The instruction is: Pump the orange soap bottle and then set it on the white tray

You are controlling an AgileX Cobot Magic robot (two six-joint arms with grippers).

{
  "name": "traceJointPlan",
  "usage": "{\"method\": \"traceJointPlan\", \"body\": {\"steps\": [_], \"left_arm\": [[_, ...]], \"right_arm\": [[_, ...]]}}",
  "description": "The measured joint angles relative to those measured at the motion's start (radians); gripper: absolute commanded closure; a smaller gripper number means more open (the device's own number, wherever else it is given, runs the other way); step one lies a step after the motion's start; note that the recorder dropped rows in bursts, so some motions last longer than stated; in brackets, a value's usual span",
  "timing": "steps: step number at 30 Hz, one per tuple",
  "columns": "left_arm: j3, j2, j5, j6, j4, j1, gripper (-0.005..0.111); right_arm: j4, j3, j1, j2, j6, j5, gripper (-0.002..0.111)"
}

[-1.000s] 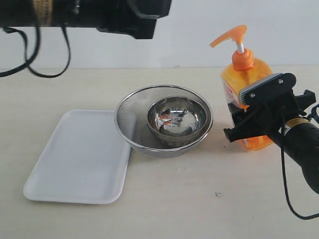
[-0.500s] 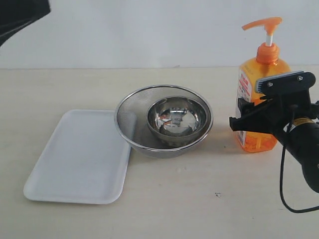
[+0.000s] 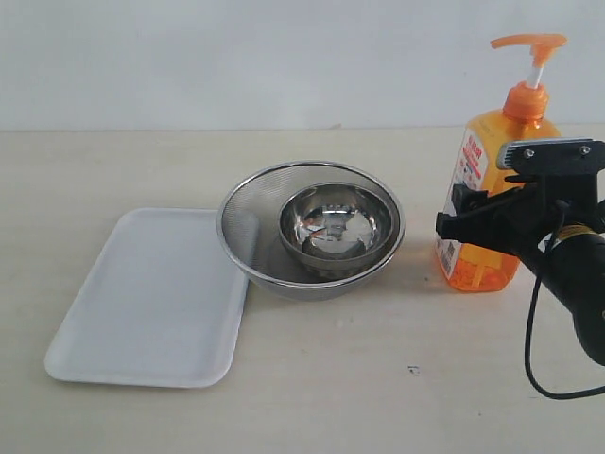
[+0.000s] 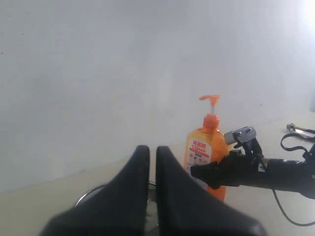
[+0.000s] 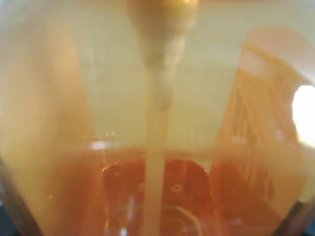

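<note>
The orange soap bottle (image 3: pixel 493 142) stands upright on the table at the far right, its pump head (image 3: pixel 529 42) raised on the white stem. My right gripper (image 3: pixel 478 214) grips the bottle's body at mid-height, and the bottle's translucent wall (image 5: pixel 157 123) fills the right wrist view. The white tray (image 3: pixel 142 298) lies flat at the left with nothing on it. My left gripper (image 4: pixel 152 153) is shut and holds nothing. It is out of the exterior view, high and far from the bottle (image 4: pixel 204 147).
A round steel mesh strainer (image 3: pixel 244 227) with a smaller steel bowl (image 3: pixel 336 222) inside it sits between tray and bottle, touching the tray's right edge. A cable (image 3: pixel 534 359) hangs from the right arm. A white wall runs behind the table.
The bottle went from tilted to upright and shifted right with my right gripper on it. The left arm, at the top of the view earlier, has gone out of it.
</note>
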Motion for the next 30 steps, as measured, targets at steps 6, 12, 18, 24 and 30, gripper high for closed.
{"method": "traceJointPlan", "body": {"steps": [6,12,18,24,30], "left_arm": [[0.133,-0.125,-0.063,0.207,-0.227,0.0,0.102],[0.187,-0.181,-0.072,0.27,-0.302,0.0,0.102],[0.187,-0.189,-0.079,0.275,-0.321,0.0,0.102],[0.187,-0.189,-0.081,0.275,-0.321,0.0,0.102],[0.187,-0.189,-0.062,0.275,-0.321,0.0,0.102]], "right_arm": [[0.0,0.0,0.0,0.0,0.015,0.0,0.108],[0.0,0.0,0.0,0.0,0.013,0.002,0.108],[-0.006,0.0,0.0,0.0,-0.006,0.006,0.087],[-0.006,0.0,0.0,0.0,-0.008,0.006,0.041],[-0.006,0.0,0.0,0.0,-0.001,0.022,0.025]]}}
